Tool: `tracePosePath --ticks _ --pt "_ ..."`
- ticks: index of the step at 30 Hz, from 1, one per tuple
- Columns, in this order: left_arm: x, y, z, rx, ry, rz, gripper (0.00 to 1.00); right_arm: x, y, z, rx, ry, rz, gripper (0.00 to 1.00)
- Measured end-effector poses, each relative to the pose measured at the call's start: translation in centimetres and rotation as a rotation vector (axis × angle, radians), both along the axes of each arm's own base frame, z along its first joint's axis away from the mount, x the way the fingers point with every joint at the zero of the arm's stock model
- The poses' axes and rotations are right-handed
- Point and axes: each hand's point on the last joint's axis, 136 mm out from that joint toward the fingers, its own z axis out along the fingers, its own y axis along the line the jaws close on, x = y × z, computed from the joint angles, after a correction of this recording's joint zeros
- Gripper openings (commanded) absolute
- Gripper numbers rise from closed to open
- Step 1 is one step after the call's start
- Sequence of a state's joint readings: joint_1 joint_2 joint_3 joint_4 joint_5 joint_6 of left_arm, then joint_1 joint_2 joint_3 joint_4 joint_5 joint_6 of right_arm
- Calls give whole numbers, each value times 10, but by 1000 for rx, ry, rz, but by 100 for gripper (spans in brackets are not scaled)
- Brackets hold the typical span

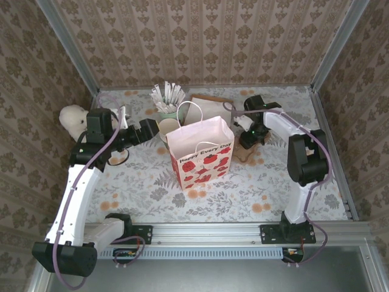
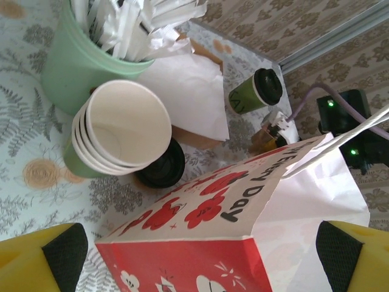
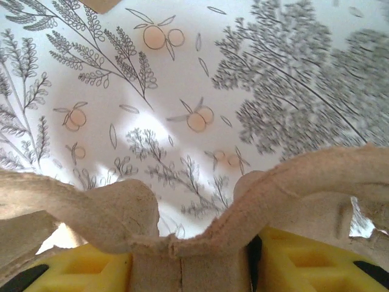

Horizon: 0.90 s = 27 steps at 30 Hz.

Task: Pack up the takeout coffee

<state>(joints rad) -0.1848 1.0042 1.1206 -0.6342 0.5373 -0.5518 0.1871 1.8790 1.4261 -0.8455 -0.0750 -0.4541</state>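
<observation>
The takeout coffee [image 2: 257,91], a dark green cup with a black lid, stands on the table beyond the white paper bag [image 1: 200,155] printed with red apples. My left gripper [image 1: 152,130] hovers open at the bag's left side. In the left wrist view its yellow fingers [image 2: 42,258] straddle the bag's near corner [image 2: 200,243] without touching it. My right gripper [image 1: 248,141] is to the right of the bag, over a brown pulp cup carrier [image 1: 246,153]. In the right wrist view the carrier's middle wall [image 3: 188,261] sits between the yellow fingers [image 3: 304,261], which are closing on it from both sides.
A stack of lidless green cups [image 2: 118,131] and a loose black lid [image 2: 161,165] lie behind the bag's left side. Beside them stand a pale green pot of white sticks [image 1: 167,100] and white napkins on brown paper [image 1: 209,106]. A white plush toy [image 1: 73,118] sits at the far left.
</observation>
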Motion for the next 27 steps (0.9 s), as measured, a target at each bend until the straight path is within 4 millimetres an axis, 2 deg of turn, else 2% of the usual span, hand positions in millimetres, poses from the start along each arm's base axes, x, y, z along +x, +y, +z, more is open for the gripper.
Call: tracePosePath --ticks 3,7,12,14,16,18,22,27 --pt "4 -7 4 18 -47 -26 100 -8 -7 15 -4 -30 -63 46" --pt "6 -24 12 64 -129 -117 100 -22 -15 23 -9 -63 -165 45" --pt "10 -50 43 119 -275 -262 100 -34 -27 39 3 -148 -320 43" --pt "15 -64 58 146 -337 -321 100 -36 -32 52 24 -205 -381 43" --pt "20 -75 64 174 -376 -360 100 -39 -37 65 49 -256 -431 43" --pt "27 -84 65 201 -394 -385 100 -42 -42 77 76 -303 -482 43" --pt "48 -91 52 257 -368 -389 96 -48 -50 106 132 -395 -569 43" --pt "67 -103 41 277 -312 -432 91 -55 -41 133 256 -439 -629 42"
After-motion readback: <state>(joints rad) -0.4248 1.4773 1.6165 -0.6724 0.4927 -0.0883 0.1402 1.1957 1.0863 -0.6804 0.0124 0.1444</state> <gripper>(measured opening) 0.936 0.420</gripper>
